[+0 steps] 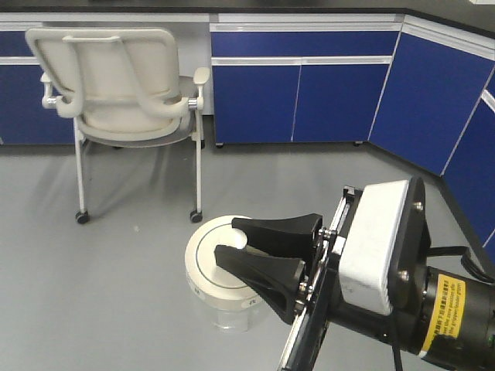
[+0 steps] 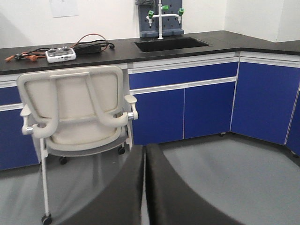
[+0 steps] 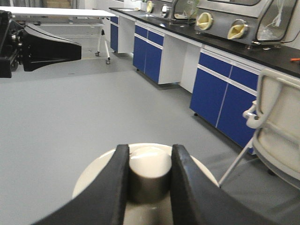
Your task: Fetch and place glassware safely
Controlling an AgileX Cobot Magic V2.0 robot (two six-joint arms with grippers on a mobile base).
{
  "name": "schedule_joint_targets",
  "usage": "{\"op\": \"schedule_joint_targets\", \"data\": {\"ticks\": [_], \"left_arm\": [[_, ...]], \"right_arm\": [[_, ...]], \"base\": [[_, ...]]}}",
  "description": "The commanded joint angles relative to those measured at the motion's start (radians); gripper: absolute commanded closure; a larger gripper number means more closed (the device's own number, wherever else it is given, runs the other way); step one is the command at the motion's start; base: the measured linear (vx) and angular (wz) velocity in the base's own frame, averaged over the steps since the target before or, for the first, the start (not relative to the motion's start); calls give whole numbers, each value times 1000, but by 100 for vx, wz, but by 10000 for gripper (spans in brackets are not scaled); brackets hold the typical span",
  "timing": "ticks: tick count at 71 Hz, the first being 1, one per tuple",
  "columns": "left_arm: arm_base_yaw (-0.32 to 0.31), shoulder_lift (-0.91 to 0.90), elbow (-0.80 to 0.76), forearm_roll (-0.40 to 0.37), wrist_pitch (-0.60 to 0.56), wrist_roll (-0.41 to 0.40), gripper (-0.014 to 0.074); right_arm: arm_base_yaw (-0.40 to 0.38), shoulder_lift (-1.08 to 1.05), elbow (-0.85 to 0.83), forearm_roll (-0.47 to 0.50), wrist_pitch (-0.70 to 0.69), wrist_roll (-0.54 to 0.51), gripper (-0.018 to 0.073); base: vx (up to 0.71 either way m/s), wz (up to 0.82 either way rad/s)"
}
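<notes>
No text is reading clearly anywhere. Yellow sticker (image 1: 446,307) on the right arm (image 1: 473,328), near right, is carrying black print that is too small to read. Tiny marks on the jar lid (image 1: 205,267) rim are blurring out. Paper sheet (image 2: 64,7) on the far-left wall (image 2: 108,18) is showing nothing legible.

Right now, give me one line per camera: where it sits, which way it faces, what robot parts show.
Exterior front: mounted on the robot, facing forward and down at the chair and blue cabinets; shows the right tool gripping the jar by its lid knob.
Left wrist: behind the left tool, shut and empty, facing the same chair, cabinets and a sink.
Right wrist: behind the right tool, looking along its fingers at the lid; chair at right.
Shared: front and right wrist both show the lid grip; all three show the chair.
</notes>
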State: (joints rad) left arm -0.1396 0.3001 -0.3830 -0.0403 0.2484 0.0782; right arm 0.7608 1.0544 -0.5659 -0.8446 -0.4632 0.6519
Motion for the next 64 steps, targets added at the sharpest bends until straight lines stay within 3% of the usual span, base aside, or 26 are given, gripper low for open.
{"op": "schedule_joint_targets", "data": {"ticks": [1,23,64], "left_arm": [[-6,11,-22,-7,-71,-2,603],[-6,11,-22,-7,-71,-2,603],[-6,11,-22,-7,-71,-2,603]], "right_arm": [[2,-23,-30,27,-73,-4,560],[2,-23,-30,27,-73,-4,560],[2,-23,-30,27,-73,-4,560]], "base": [[42,-12],[33,-37],[21,-75]]}}
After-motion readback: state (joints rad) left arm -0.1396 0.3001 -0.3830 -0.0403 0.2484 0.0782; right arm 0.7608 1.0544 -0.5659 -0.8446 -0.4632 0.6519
